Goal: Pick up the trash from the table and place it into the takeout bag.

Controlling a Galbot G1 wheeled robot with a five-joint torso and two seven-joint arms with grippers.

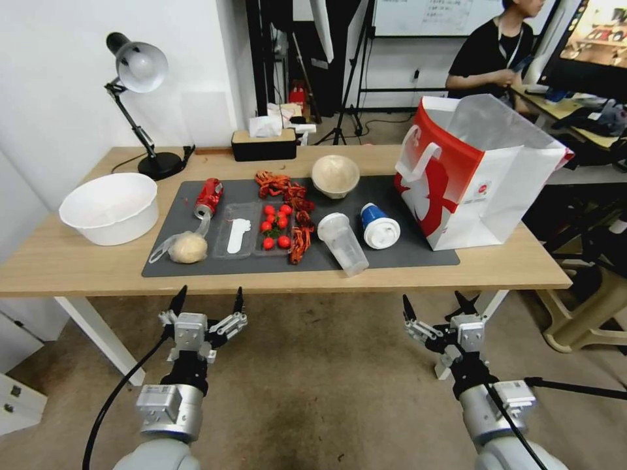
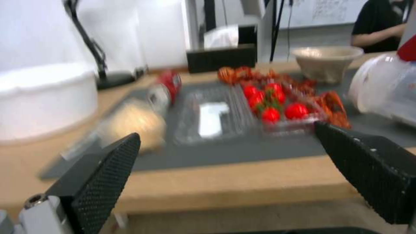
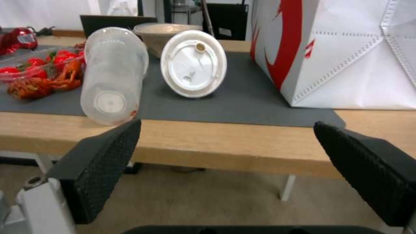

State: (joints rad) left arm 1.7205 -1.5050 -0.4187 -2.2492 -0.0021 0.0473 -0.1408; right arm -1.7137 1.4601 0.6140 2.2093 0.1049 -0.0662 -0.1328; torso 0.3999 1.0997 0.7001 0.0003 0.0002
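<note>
Head view. The table (image 1: 78, 261), a light-wood top on white legs, is carrying a dark grey mat (image 1: 392, 254). On the mat the trash is lying spread out: a crushed red can (image 1: 209, 197) on its side at the far left of the mat, a clear bag with a beige lump (image 1: 186, 247) just in front of the can, a clear plastic cup (image 1: 344, 243) lying on its side near the front edge with its base toward the robot, a blue cup with a white lid (image 1: 379, 226) tipped over just beside it, and a beige bowl (image 1: 335, 175) sitting upright at the back. Between the can and the clear cup, 2 clear trays are holding a white piece (image 1: 238, 235) and red tomatoes (image 1: 275, 225), with red crayfish shells (image 1: 294, 215) trailing alongside. The takeout bag (image 1: 480, 176), boxy, red and white with white loop handles, is standing open at the right end of the mat, near the blue cup. A large white bowl (image 1: 111, 207) and a black desk lamp (image 1: 140, 98) are standing at the table's left end.

The left gripper (image 1: 208, 301) is hovering below the table's front edge, in front of the bagged lump, its jaws spread wide and holding nothing. The right gripper (image 1: 436, 307) is hovering likewise in front of the takeout bag, jaws wide apart and empty.
</note>
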